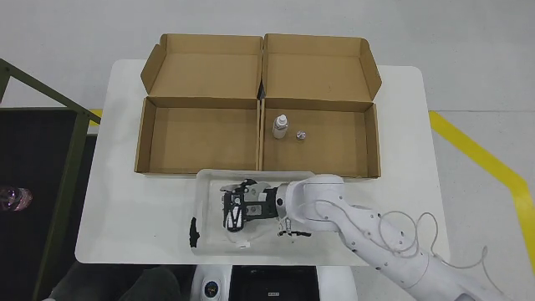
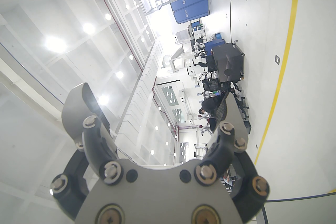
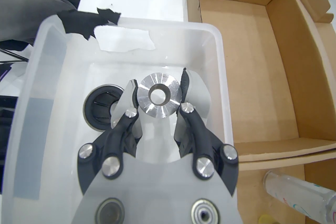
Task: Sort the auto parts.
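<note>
Left gripper (image 2: 152,99) spread wide, holding nothing, aimed at ceiling. Right gripper (image 3: 158,93) down in clear bin (image 3: 219,72), clenched on metal disc (image 3: 145,100). Black ring (image 3: 101,110) just beside it, unsorted. Beyond bin, right box (image 1: 351,146) holds bottle (image 1: 280,125) and small part (image 1: 302,134). Left box (image 1: 201,138) alongside. Sorting looks partway: disc and ring left.

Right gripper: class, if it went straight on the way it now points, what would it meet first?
The silver disc already sits between the right gripper's fingers; beyond it, probably the clear bin's floor, though depth is unclear.
</note>
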You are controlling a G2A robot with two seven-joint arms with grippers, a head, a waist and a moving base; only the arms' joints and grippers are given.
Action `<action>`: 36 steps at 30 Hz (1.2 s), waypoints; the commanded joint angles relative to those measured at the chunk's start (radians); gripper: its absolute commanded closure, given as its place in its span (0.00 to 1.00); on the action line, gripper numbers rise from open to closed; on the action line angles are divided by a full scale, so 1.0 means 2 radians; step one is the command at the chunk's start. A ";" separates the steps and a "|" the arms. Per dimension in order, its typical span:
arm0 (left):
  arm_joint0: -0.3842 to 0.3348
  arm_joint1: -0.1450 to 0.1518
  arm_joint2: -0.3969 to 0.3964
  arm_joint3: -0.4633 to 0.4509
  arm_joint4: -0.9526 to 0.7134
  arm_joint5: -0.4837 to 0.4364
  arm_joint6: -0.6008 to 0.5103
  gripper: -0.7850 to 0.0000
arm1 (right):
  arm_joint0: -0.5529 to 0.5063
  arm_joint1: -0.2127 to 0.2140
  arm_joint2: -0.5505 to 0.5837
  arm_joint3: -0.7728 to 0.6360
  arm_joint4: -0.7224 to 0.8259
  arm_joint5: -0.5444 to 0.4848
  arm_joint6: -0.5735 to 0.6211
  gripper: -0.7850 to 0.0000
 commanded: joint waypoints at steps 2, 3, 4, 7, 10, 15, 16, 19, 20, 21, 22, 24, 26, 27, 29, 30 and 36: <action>0.000 0.000 0.000 0.000 0.000 0.000 0.000 0.00 | -0.007 0.002 0.009 -0.008 0.003 -0.004 -0.017 1.00; 0.000 0.000 0.000 0.000 0.000 0.000 0.000 0.00 | -0.009 0.003 0.013 -0.011 0.004 -0.005 -0.021 1.00; 0.000 0.000 0.000 0.000 0.000 0.000 0.000 0.00 | -0.012 0.003 0.016 -0.013 0.007 -0.006 -0.027 1.00; 0.000 0.000 0.000 0.000 0.000 0.000 0.000 0.00 | -0.015 0.004 0.024 -0.017 0.014 -0.010 -0.043 1.00; 0.000 0.000 0.000 0.000 0.000 0.000 0.000 0.00 | -0.018 0.005 0.034 -0.021 0.023 -0.012 -0.056 1.00; 0.000 0.000 0.000 0.000 0.000 0.000 0.000 0.00 | -0.022 0.008 0.054 -0.032 0.037 -0.019 -0.073 1.00; 0.000 0.000 0.000 0.000 0.000 0.000 0.000 0.00 | -0.023 0.008 0.058 -0.035 0.039 -0.020 -0.076 1.00; 0.000 0.000 0.000 0.000 0.000 0.000 0.000 0.00 | -0.025 0.010 0.072 -0.044 0.045 -0.022 -0.083 1.00; 0.000 0.000 0.000 0.000 0.000 0.000 0.000 0.00 | -0.026 0.011 0.076 -0.046 0.048 -0.024 -0.085 1.00; 0.000 0.000 0.000 0.000 0.000 0.000 0.000 0.00 | -0.025 0.011 0.080 -0.048 0.048 -0.024 -0.085 1.00; 0.000 0.000 0.000 0.000 0.000 0.000 0.000 0.00 | -0.026 0.012 0.083 -0.049 0.050 -0.024 -0.086 1.00; 0.000 0.000 0.000 0.000 0.000 0.000 0.000 0.00 | -0.025 0.012 0.089 -0.047 0.053 -0.026 -0.087 1.00; 0.000 0.000 0.000 0.000 0.000 0.000 0.000 0.00 | -0.024 0.012 0.094 -0.043 0.057 -0.024 -0.090 1.00; 0.000 0.000 0.000 0.000 0.000 0.000 0.000 0.00 | -0.023 0.012 0.096 -0.041 0.059 -0.024 -0.092 1.00; 0.000 0.000 0.000 0.000 0.000 0.000 0.000 0.00 | -0.020 0.012 0.100 -0.035 0.065 -0.023 -0.096 1.00; 0.000 0.000 0.000 0.000 0.000 0.000 0.000 0.00 | -0.018 0.011 0.102 -0.033 0.067 -0.022 -0.098 1.00; 0.000 0.000 0.000 0.000 0.000 0.000 0.000 0.00 | -0.007 0.009 0.112 -0.019 0.080 -0.016 -0.107 1.00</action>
